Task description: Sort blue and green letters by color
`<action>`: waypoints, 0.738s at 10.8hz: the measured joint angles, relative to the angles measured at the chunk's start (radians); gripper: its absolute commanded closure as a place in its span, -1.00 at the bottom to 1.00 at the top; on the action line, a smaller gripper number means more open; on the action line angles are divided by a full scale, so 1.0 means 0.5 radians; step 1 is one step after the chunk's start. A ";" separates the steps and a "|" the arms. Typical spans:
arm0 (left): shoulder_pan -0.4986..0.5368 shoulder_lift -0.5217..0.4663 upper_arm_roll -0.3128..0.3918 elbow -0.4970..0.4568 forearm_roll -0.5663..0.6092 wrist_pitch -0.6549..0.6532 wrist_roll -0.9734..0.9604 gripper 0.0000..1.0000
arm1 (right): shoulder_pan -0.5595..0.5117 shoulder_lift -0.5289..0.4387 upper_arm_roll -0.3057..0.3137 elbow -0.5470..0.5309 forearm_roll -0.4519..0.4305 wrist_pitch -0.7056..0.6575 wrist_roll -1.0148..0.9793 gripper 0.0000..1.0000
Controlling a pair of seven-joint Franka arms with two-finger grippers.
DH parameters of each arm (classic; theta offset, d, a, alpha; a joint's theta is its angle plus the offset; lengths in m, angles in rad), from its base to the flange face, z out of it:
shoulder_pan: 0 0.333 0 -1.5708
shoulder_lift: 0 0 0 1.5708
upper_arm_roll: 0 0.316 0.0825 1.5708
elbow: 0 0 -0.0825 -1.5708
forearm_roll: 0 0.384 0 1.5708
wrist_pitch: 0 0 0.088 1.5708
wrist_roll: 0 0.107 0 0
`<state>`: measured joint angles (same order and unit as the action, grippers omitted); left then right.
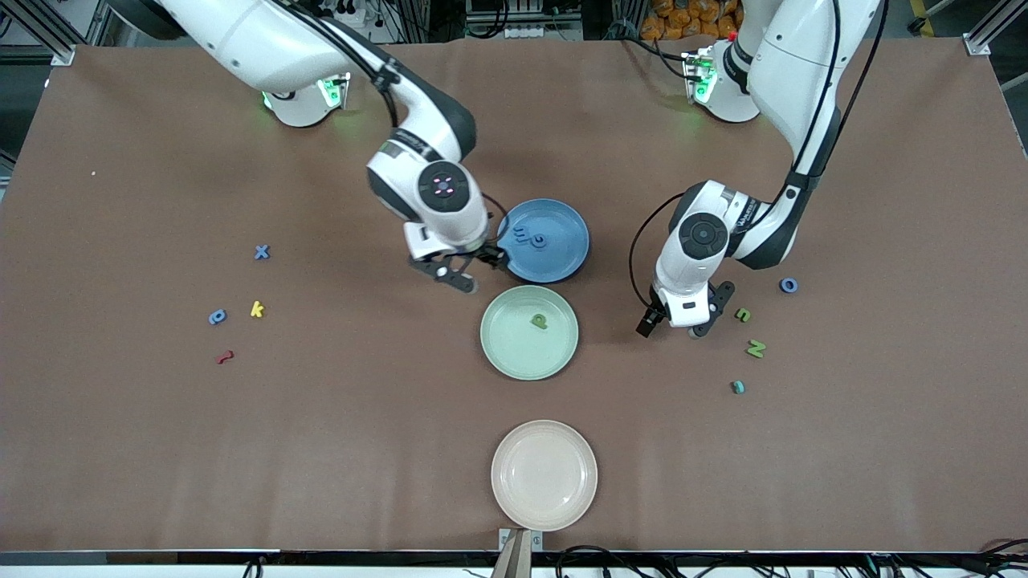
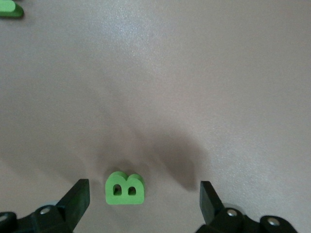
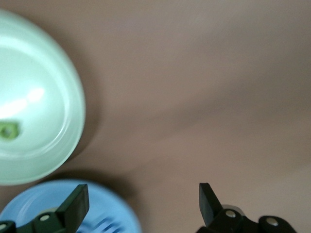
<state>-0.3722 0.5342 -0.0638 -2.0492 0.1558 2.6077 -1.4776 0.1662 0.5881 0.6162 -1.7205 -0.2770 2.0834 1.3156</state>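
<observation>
Hovering at the rim of the round blue plate [image 1: 562, 265], on the side toward the right arm's end of the table, the right gripper [image 1: 464, 269] has its two black fingers [image 3: 73, 206] spread wide and holds nothing. Its wrist view shows bare brown table cover [image 3: 204, 97] between the fingers, with the blue plate's edge under one of them. Two small mid-blue letters [image 1: 532, 236] lie inside that plate. Just nearer the front camera sits the round pale green plate [image 1: 506, 353], with one grass-green letter p [image 1: 539, 321] lying in it.

The left gripper [image 1: 675, 325] hangs low over the table toward the left arm's end, its fingers [image 2: 77, 199] also fully apart and empty. In its wrist view a chunky green letter B [image 2: 125, 188] lies flat on the cover between the two fingers, closer to one of them and touching neither. Near that gripper on the table are a small green letter n [image 1: 743, 315], a larger green letter N [image 1: 756, 348], a blue ring-shaped letter O [image 1: 789, 285] and a small teal piece [image 1: 738, 387].

Toward the right arm's end, well apart from the plates, lie a blue letter X [image 1: 262, 252], a second blue letter [image 1: 217, 317], a yellow letter k [image 1: 257, 309] and a small red letter [image 1: 225, 356]. A round cream plate [image 1: 514, 498] stands nearest the front camera, with nothing in it.
</observation>
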 measured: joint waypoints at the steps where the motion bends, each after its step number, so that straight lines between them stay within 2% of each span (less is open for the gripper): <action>1: 0.000 0.007 0.000 -0.001 0.000 0.000 0.006 -1.00 | -0.120 -0.079 -0.005 -0.001 0.002 -0.101 -0.176 -1.00; 5: 0.000 0.037 -0.001 -0.002 0.000 0.025 0.012 -1.00 | -0.524 -0.192 -0.168 -0.048 0.016 -0.202 -0.977 -1.00; 6: 0.000 0.037 -0.001 -0.002 0.000 0.028 0.012 0.20 | -0.650 -0.213 -0.181 -0.082 0.027 -0.202 -1.218 -0.96; 7: 0.001 0.037 -0.001 -0.002 0.000 0.028 0.012 0.99 | -0.766 -0.246 -0.186 -0.126 0.037 -0.207 -1.440 -0.88; 8: 0.001 0.037 -0.001 -0.001 0.000 0.030 0.012 1.00 | -0.856 -0.291 -0.212 -0.187 0.041 -0.215 -1.646 -0.85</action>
<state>-0.3717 0.5527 -0.0645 -2.0499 0.1559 2.6226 -1.4716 -0.2619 0.4424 0.5100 -1.8142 -0.2563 1.9758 0.4926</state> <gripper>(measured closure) 0.048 0.018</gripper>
